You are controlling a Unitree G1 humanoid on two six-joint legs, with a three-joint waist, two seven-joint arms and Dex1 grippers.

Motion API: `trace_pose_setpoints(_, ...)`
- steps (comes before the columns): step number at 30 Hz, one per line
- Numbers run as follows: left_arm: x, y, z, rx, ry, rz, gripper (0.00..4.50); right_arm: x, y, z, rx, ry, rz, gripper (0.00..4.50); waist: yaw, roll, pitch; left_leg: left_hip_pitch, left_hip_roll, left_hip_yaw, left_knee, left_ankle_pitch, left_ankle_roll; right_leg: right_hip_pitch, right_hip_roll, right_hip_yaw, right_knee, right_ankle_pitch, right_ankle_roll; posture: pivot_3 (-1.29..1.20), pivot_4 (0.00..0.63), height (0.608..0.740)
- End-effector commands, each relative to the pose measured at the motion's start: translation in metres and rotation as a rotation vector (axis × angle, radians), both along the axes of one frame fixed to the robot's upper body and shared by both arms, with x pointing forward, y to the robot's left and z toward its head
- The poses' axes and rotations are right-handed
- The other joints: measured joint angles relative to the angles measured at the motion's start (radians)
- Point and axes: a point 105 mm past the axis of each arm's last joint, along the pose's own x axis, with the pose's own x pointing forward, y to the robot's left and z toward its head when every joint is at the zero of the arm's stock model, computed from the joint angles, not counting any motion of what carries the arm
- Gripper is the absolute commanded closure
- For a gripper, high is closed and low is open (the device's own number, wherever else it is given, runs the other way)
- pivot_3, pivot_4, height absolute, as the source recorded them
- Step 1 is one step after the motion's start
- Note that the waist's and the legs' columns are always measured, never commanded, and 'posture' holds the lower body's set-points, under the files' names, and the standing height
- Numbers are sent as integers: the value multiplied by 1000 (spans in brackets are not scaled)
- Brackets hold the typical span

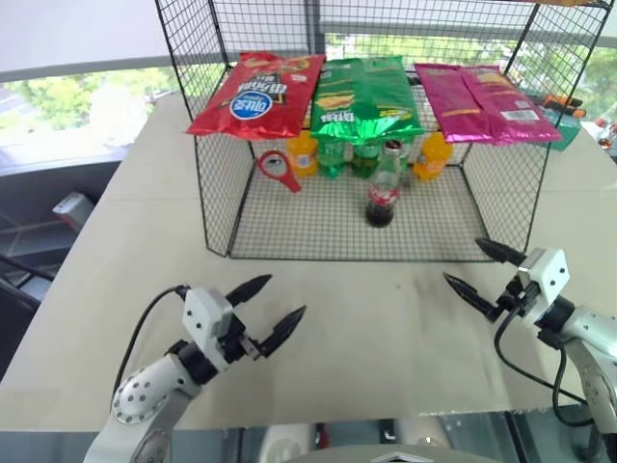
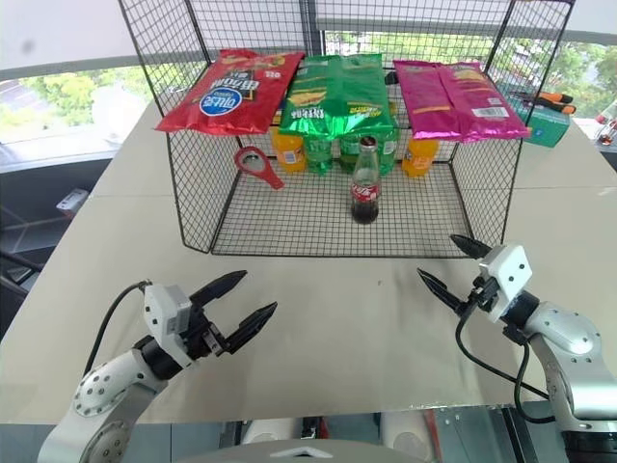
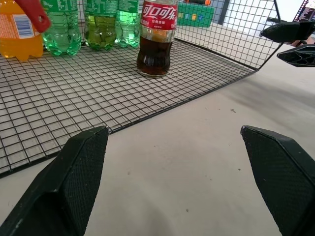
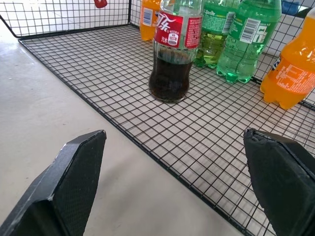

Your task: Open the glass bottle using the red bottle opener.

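Both our grippers, left and right, hover open and empty over the table, in front of the wire rack. We see the bottle upright on the rack's floor, cap on. We see the opener hanging on the rack's left wall, untouched. Everything remains: fetch opener, steady bottle, pry cap.

Three snack bags, six bottles, one opener.
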Motion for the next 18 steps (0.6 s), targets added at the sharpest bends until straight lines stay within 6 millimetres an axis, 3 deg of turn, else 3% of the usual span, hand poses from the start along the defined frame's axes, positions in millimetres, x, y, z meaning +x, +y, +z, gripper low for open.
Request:
trace_pose_setpoints(1,15,2,23,-69,-75,92,66,-11,19,24,78,-99,80,0,1,0,0,0,0,0,0,0,0,-1,0,0,0,0,0,0,150,740)
trace_pose_setpoints(4,48,15,40,-158,-97,260,66,-30,42,45,154,-190,195,0,19,1,1,-2,0,-2,-1,0,0,-1,1,-1,0,0,0,0,150,740)
trace_pose_setpoints(10,83,20,59,-159,-121,309,66,-54,64,63,165,-282,281,0,17,0,0,1,0,-4,1,0,0,3,4,-2,1,0,0,0,150,740)
trace_pose_setpoints(18,123,23,80,-95,-163,354,66,-61,73,71,179,-324,232,0,19,-1,0,1,-1,-5,2,1,-1,3,4,-2,1,0,0,0,150,740)
